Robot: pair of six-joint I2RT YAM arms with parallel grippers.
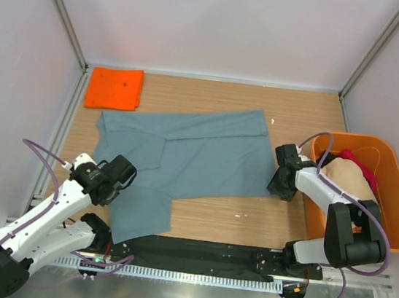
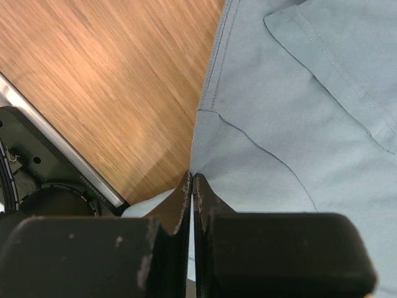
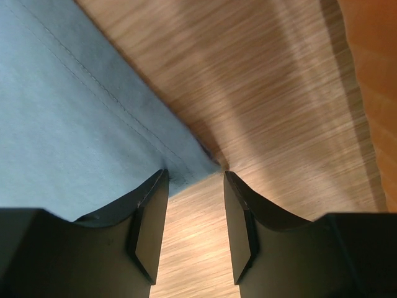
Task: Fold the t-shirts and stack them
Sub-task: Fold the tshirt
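Note:
A large grey-blue t-shirt (image 1: 198, 156) lies spread flat across the middle of the wooden table. My left gripper (image 1: 111, 179) sits at its left edge. In the left wrist view its jaws (image 2: 192, 177) are pressed together on the shirt's (image 2: 298, 112) side edge. My right gripper (image 1: 282, 182) is at the shirt's near right corner. It stands open, and that corner (image 3: 198, 164) lies just at its fingertips (image 3: 158, 180). A folded bright orange t-shirt (image 1: 115, 88) rests at the far left.
An orange plastic tub (image 1: 363, 139) stands at the right edge. Inside it are a beige shirt (image 1: 346, 177) and a red one (image 1: 363, 167). The tub's wall (image 3: 372, 74) is close to the right of my right gripper. Metal frame posts and white walls enclose the table.

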